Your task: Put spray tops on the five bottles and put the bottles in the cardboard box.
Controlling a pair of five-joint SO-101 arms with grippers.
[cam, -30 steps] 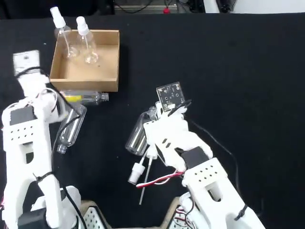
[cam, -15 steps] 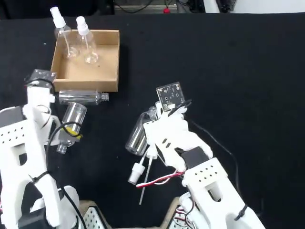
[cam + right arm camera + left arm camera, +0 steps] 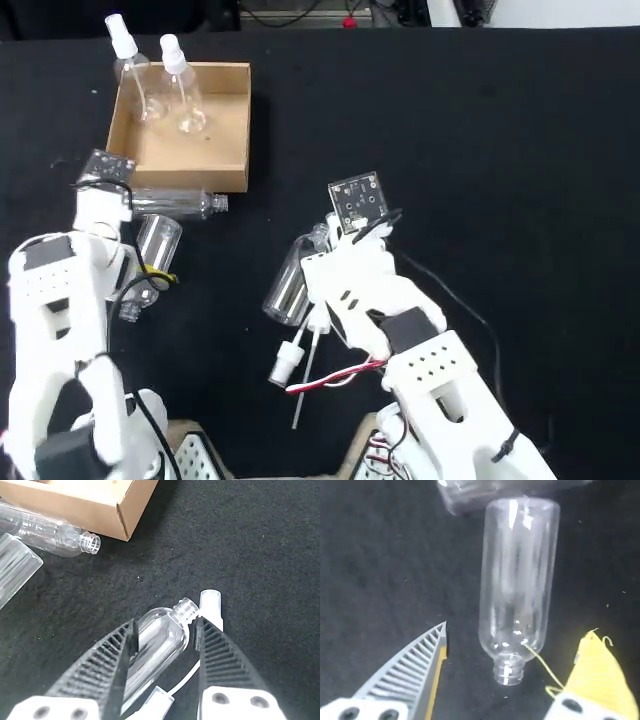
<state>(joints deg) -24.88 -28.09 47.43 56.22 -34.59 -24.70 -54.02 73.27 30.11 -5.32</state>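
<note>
Bottle, clear cylindrical plastic, threaded neck, on matte black table.

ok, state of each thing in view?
cardboard box: open, holds two bottles
boxed bottles: upright, tops on
bottle by box: lying, uncapped
left bottle: lying, uncapped
middle bottle: lying, uncapped
loose spray top: lying beside middle bottle
left gripper: fingers open astride left bottle
right gripper: fingers part open above middle bottle
</note>
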